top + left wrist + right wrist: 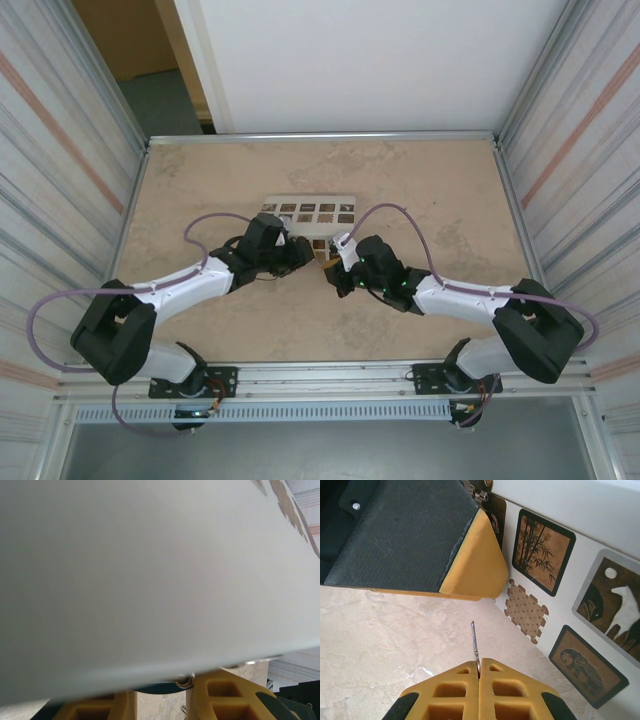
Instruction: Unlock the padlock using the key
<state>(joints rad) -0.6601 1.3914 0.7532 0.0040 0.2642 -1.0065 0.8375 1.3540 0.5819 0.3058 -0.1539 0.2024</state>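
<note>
Right gripper, bottom centre: hollow-celled yellow fingers pinched together on thin silver key. Left gripper, bottom edge: fingers clamp teal padlock. Smooth white box, right: brown bamboo and elephant squares.

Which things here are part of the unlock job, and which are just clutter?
Job:
- padlock, in the left gripper
- key, in the right gripper
- white box with brown picture squares, with the padlock on its clasp

Lying about:
- nothing
</note>
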